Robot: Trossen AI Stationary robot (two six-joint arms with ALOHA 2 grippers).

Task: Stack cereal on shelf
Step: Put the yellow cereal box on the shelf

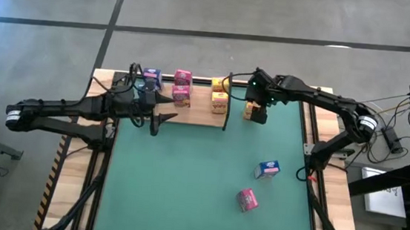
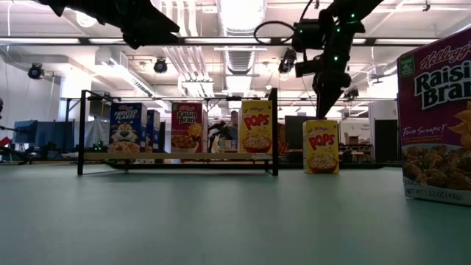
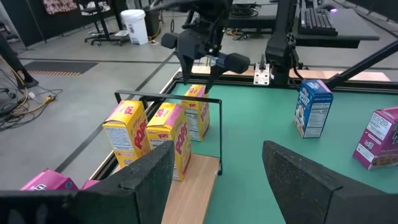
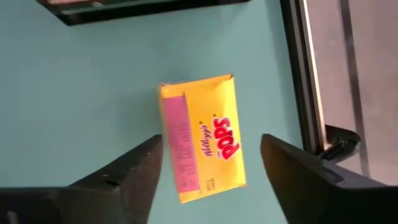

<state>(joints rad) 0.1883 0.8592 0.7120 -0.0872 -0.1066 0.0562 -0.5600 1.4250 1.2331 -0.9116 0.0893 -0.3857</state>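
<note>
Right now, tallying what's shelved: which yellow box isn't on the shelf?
The yellow Pops box under the right gripper stands on the green mat; the others are on the shelf.

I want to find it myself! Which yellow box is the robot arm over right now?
Look at the wooden shelf at the far edge of the green mat. Just off its right end, a yellow Pops box stands alone on the mat, under the right gripper with its open fingers. The other yellow boxes stand on the shelf.

Bright even overhead lighting; ceiling strip lights (image 2: 235,15) glare in low view; soft shadows, wrist-view foreground fingers blurred.
</note>
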